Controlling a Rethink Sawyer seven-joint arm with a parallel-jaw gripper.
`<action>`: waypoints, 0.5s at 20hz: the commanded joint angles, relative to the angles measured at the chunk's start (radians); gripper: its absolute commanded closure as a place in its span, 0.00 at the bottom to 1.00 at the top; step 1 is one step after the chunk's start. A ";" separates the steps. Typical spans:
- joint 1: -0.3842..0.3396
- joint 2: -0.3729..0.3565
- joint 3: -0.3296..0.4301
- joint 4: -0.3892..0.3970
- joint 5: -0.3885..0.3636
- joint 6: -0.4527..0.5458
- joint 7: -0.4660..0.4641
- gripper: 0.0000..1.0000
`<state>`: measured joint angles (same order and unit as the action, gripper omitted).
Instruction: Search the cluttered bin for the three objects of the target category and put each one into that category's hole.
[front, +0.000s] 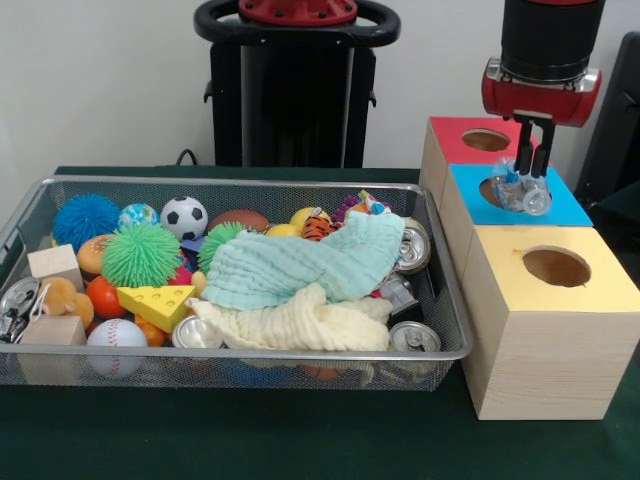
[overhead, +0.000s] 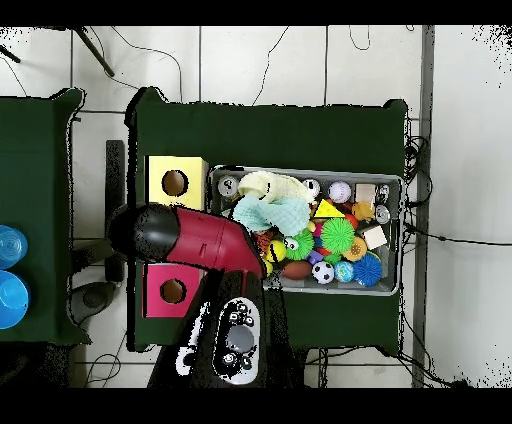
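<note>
Your red and black arm hangs over the row of three pale wooden boxes at the tabletop's right edge in the front view, and its gripper (front: 531, 172) has its black jaws closed on a clear thin-plastic drink bottle (front: 522, 189) with a blue-and-white label. You can see that bottle held right at the round hole (front: 494, 190) of the blue-topped wooden box (front: 560, 205), the middle box of the row, partly over the opening. The red-topped wooden box (front: 450, 140) sits just behind it toward the far edge, and the yellow-topped wooden box (front: 590, 290) just in front toward the near edge; all three touch. The wide silver wire-mesh basket (front: 240, 352) fills the left and middle of the tabletop, just beside the boxes. Inside it you have a mint-green waffle cloth (front: 300, 265) lying over a cream cloth (front: 300, 322), silver aluminium cans (front: 413, 338) near the right end, and balls and wooden blocks crowded at the left. In the overhead view the arm (overhead: 195, 238) covers the blue box.
</note>
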<state>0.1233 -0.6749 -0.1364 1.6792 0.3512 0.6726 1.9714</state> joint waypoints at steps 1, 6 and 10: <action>-0.018 0.127 0.085 -0.021 -0.011 -0.009 0.129 1.00; -0.022 0.175 0.089 -0.066 -0.029 -0.014 0.106 1.00; -0.038 0.211 0.115 -0.058 -0.028 -0.083 0.080 1.00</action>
<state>0.1207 -0.6359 -0.1358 1.6200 0.3506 0.6766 1.9714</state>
